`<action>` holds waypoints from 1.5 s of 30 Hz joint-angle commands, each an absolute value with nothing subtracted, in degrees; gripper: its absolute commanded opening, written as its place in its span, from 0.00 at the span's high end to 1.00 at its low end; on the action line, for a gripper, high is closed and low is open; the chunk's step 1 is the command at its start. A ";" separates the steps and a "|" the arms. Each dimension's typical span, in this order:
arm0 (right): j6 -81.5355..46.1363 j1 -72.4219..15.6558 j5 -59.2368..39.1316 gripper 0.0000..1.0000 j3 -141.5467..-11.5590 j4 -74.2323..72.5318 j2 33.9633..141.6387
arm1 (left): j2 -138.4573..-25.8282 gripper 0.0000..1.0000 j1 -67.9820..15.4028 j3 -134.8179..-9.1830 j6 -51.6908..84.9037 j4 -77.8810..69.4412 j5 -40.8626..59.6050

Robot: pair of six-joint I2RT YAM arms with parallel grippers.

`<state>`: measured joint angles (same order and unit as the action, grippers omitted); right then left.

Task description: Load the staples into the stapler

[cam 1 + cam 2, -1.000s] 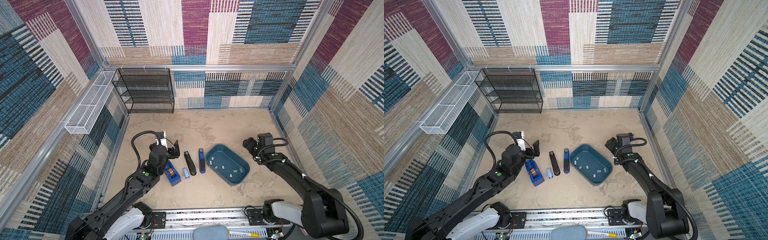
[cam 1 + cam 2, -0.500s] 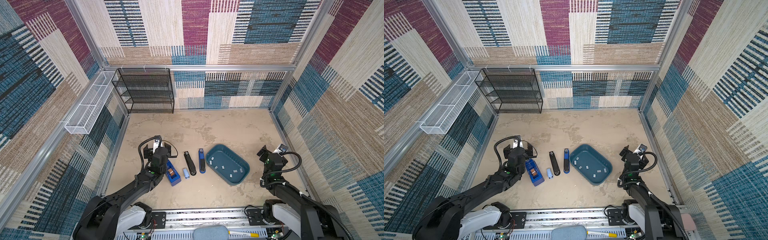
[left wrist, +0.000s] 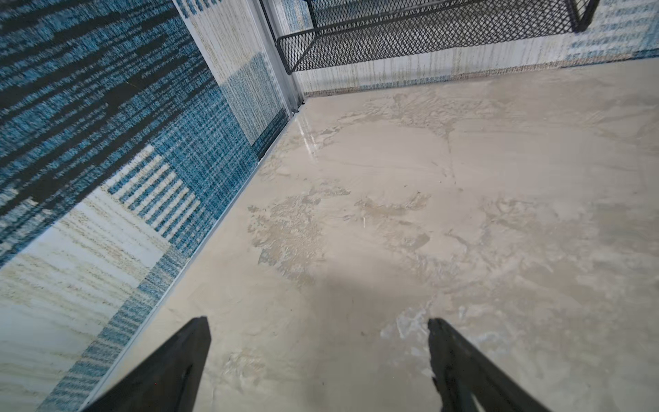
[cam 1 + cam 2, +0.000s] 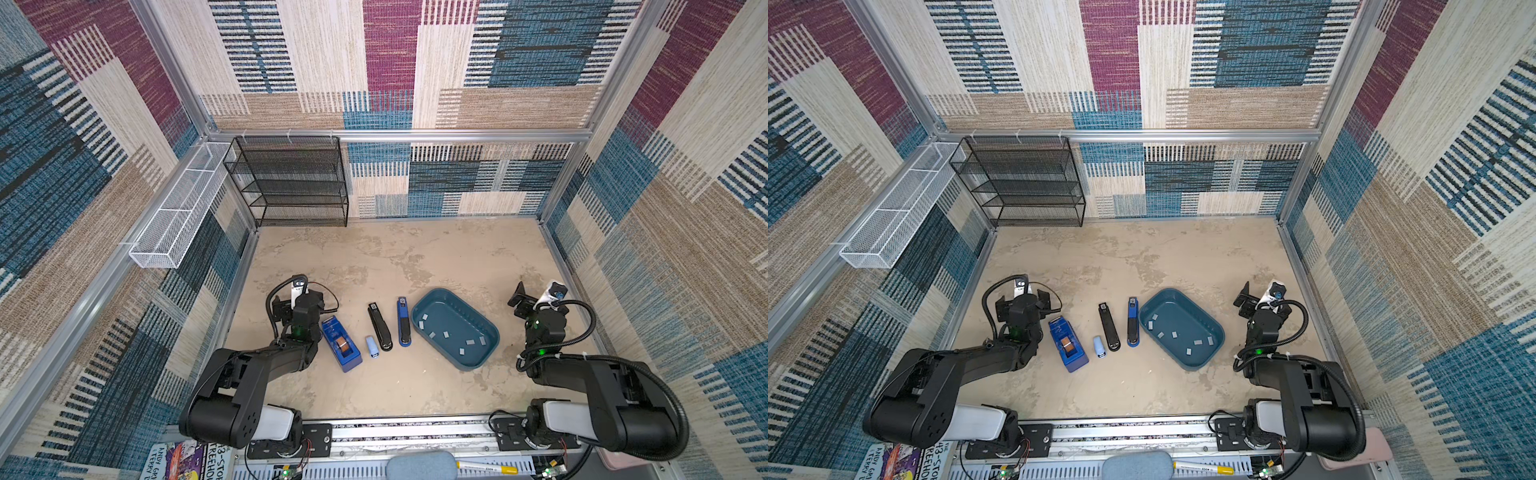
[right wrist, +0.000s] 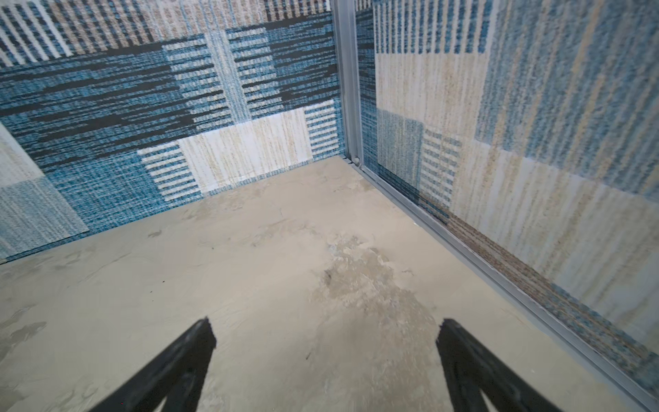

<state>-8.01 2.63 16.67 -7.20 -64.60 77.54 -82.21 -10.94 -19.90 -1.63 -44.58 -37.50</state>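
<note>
Roughly near-to-far, blue stapler [image 4: 403, 322]; staples [image 4: 432, 335] askew in tray [image 4: 461, 316]; both arms' jaws apart.

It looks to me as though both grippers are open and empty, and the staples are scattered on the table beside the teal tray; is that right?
Not quite: the staples lie inside the tray, not beside it, as both top views show. The rest holds: the left gripper and right gripper are open and empty in their wrist views.
</note>
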 commanded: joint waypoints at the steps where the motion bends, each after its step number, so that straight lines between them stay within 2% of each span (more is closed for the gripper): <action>1: -4.15 2.46 6.38 0.00 -8.13 -74.72 82.13 | -85.12 0.01 -8.53 -19.42 -2.47 -56.28 -30.63; 2: -3.62 2.46 4.81 0.00 -10.01 -71.35 82.09 | -83.86 0.01 -8.36 -20.78 -1.49 -50.54 -28.71; 3: -2.89 2.37 3.68 0.00 -9.73 -74.08 83.66 | -83.18 0.01 -7.73 -21.68 -0.75 -47.53 -26.90; 6: -1.18 2.29 -1.01 0.00 -9.60 -79.89 88.81 | -84.78 0.01 -6.12 -20.38 -1.47 -52.52 -22.64; 7: -1.23 2.29 -0.95 0.00 -10.89 -73.96 87.04 | -84.53 0.01 -5.54 -21.00 -0.83 -50.45 -21.46; 9: -1.09 2.20 -0.71 0.00 -10.52 -77.17 88.28 | -85.58 0.03 -4.35 -21.50 -0.86 -50.03 -17.46; 10: -1.15 2.20 -0.63 0.01 -10.99 -74.25 87.20 | -87.61 0.03 -3.65 -21.98 -0.31 -50.74 -16.64; 11: -1.15 2.20 -0.70 0.00 -10.68 -76.14 87.81 | -89.22 0.05 -3.15 -22.20 -0.68 -53.17 -16.64; 13: -1.13 2.14 -0.66 0.00 -10.75 -75.02 87.36 | -87.12 0.03 -2.52 -23.71 1.16 -45.97 -15.67; 15: -0.88 2.02 -0.76 0.00 -10.97 -74.71 87.45 | -88.52 0.02 -2.35 -22.78 0.41 -50.58 -15.77; 45: 0.68 -0.09 2.18 0.00 -12.00 -73.72 87.98 | -88.14 0.00 -2.31 -22.85 0.62 -49.74 -15.64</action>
